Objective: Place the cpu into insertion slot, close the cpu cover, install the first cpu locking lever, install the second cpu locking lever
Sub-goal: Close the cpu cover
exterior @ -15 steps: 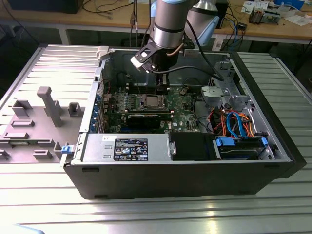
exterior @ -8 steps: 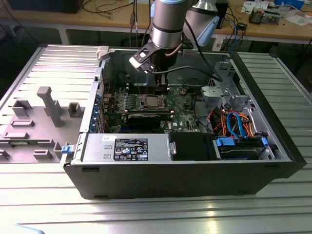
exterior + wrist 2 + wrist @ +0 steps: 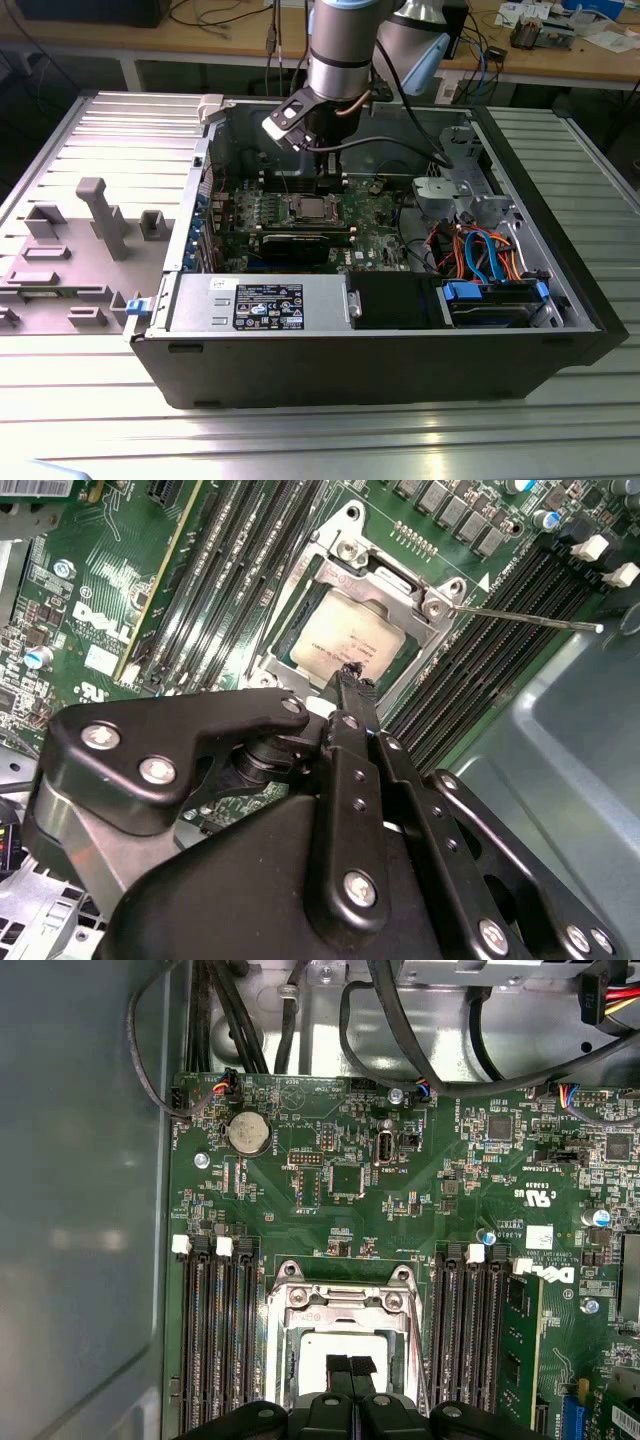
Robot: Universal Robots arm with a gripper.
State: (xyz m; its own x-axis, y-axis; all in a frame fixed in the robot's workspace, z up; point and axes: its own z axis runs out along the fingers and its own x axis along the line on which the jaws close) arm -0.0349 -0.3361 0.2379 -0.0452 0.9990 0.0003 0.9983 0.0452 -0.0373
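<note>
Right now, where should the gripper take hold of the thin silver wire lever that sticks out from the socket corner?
I would grip the thin silver wire lever near its free end, coming from above and closing across its length. That end seems to project freely over the long black memory slots, while its root sits tight against the silver metal cover frame.

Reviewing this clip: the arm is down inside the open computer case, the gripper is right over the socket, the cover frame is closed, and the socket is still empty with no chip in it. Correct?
Not quite. The insertion slot is not empty: the second wrist view shows the cpu seated inside the window of the closed cpu cover. The gripper is right over it, and the arm is inside the open computer case.
</note>
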